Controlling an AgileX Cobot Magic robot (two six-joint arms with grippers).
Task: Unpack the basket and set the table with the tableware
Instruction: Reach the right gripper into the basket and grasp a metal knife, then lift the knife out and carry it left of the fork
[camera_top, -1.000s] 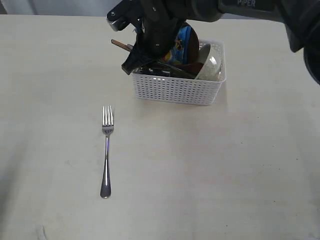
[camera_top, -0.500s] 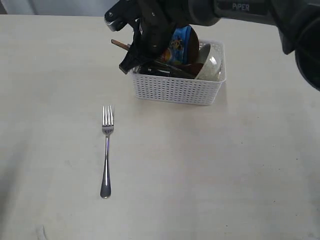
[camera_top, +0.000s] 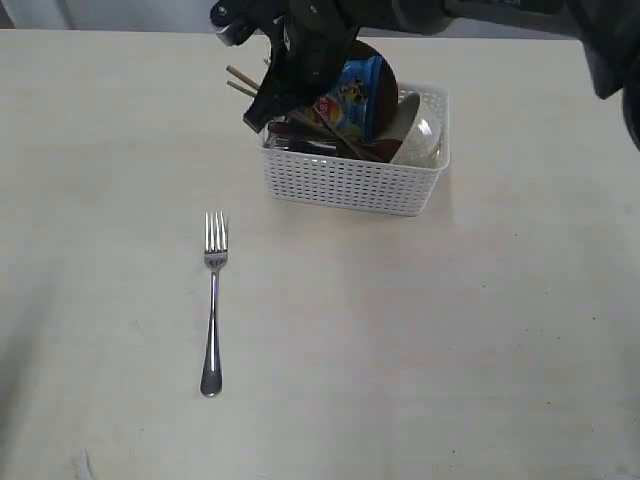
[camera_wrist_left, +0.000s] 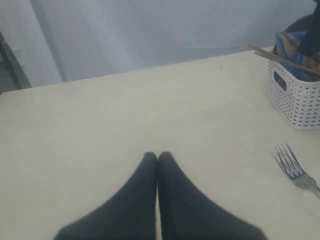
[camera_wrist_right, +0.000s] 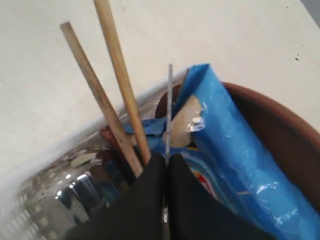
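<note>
My right gripper (camera_wrist_right: 166, 157) is now pinching shut where a second ago its jaws were standing apart. It is clamping a thin steel edge that I am taking for the steel knife (camera_wrist_right: 170, 100), still inside the basket (camera_top: 350, 185) beside the blue chip bag (camera_wrist_right: 235, 150). The chopsticks (camera_wrist_right: 121, 82) are leaning against my finger and tipping up higher than before. My left gripper (camera_wrist_left: 157, 156) is waiting closed over the table (camera_top: 450, 350). The fork (camera_top: 212, 300) is already lying out there, so I am judging this piece next.
</note>
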